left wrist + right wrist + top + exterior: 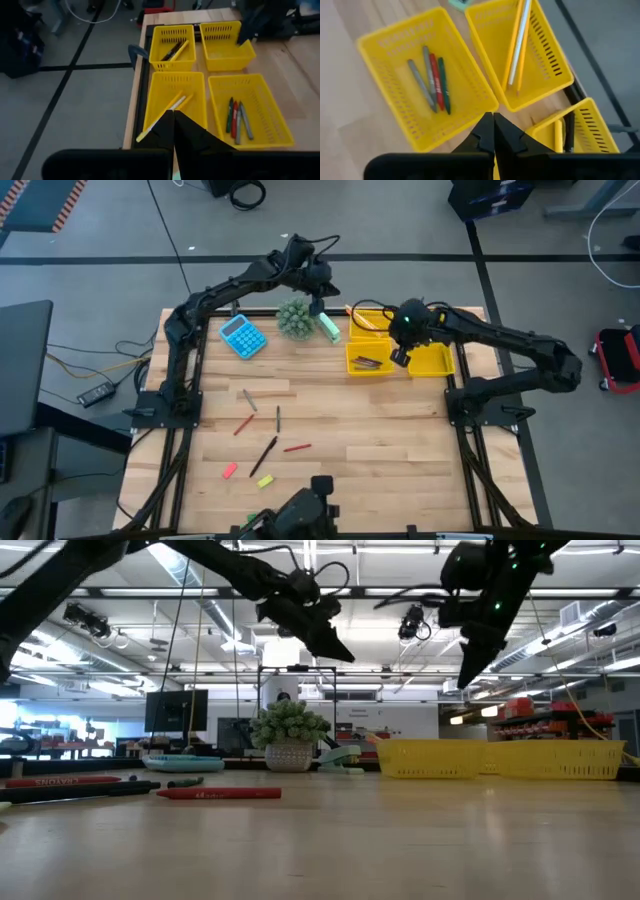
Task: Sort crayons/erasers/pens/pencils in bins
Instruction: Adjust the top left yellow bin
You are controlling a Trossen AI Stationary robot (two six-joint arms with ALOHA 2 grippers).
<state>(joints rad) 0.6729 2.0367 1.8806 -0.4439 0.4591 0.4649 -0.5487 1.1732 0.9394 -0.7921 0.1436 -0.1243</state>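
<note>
So the four yellow bins (366, 360) sit clustered at the upper right of the high view, right up against the counter's (330, 415) far edge, and they're already part filled: three long pencils (518, 40) in one, a few markers (431, 80) (grey, red, green) in another, a dark pen and pencil in a third. That grouping makes sense, one drop zone per type. What's left is scattered on open wood in the lower left: red crayons (243, 424), dark pens (264, 455), a pink eraser (229, 470) and a yellow eraser (265, 480), all well apart from each other, so there's decent room to come down on each. The right pincer (401, 357) hangs above the bins, pressed together and holding nothing. The left pincer (318, 307) is also pressed together and empty, up by the little potted plant (295, 317), with a blue calculator (243, 336) just beside it. I'd guess the plant is the main thing to swing clear of on the way to the loose stuff.
</note>
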